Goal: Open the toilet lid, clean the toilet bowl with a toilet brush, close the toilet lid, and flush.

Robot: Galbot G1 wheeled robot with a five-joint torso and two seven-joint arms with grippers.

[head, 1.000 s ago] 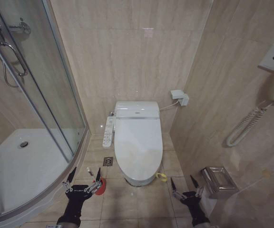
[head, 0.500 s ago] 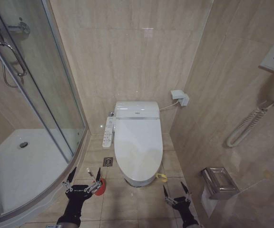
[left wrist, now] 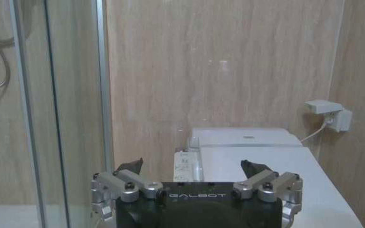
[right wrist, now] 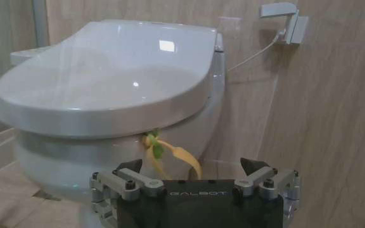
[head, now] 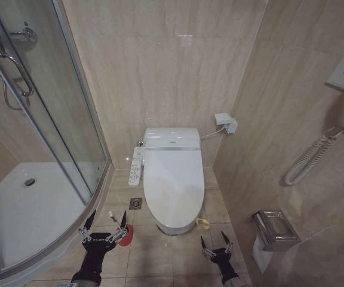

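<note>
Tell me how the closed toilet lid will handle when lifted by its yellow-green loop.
The lid looks glossy, so probably slippery to bare fingers. The loop at its front edge looks thin and floppy, likely sagging until pulled taut. The lid seems a rigid shell, likely swinging up in one piece.

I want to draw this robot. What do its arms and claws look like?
Both arms are black. The left claw and right claw each have two thin, pointed dark fingers on silver metal links with round bolts. The black block behind the fingers has GALBOT printed on it in pale letters.
</note>
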